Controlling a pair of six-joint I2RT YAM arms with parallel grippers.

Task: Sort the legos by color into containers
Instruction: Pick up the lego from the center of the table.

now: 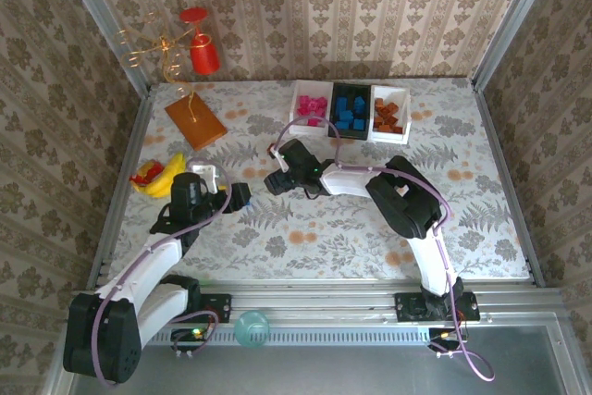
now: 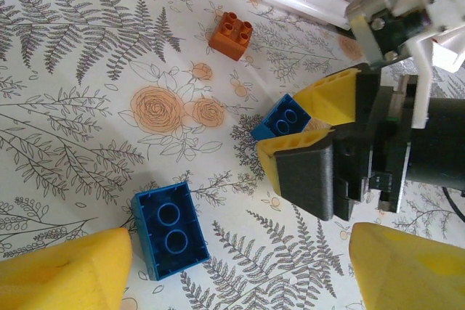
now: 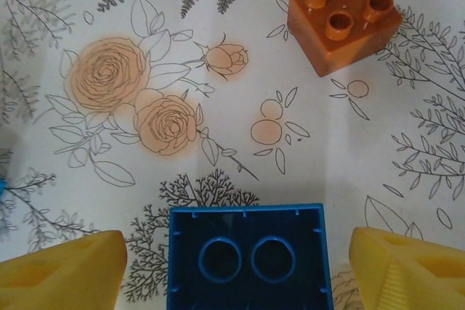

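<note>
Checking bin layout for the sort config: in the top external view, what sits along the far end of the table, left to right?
orange-brown board → white tray with pink bricks → black tray with blue bricks → white tray with brown-orange bricks

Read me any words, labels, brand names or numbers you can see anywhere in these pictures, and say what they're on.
No readable text. The orange brick, the blue bricks, the trays and the floral table cover carry no legible words, numbers or signs; any stud embossing is too small to read.
</note>
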